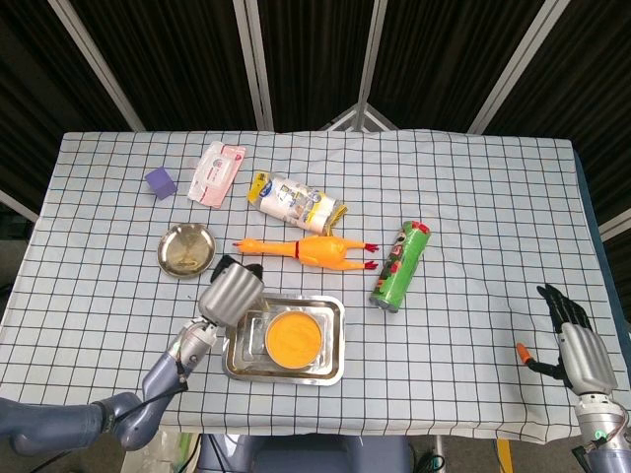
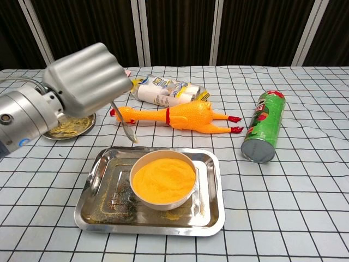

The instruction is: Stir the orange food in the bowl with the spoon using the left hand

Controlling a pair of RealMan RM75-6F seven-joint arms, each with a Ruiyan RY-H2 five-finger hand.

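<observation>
The left hand (image 2: 87,76) grips the spoon (image 2: 124,124), fingers curled around the handle, bowl end pointing down and clear of the food. It hangs at 10 o'clock from the bowl (image 2: 163,180), above the tray's (image 2: 98,174) far left corner. The bowl, filled with orange food (image 2: 163,176), sits centred in the tray on the counter (image 2: 294,196). The right hand (image 1: 577,350) is at the counter's 4 o'clock edge, fingers extended and apart, holding nothing.

Rubber chicken (image 2: 174,116) lies behind the tray (image 2: 210,215); green can (image 2: 264,134) on its side.
</observation>
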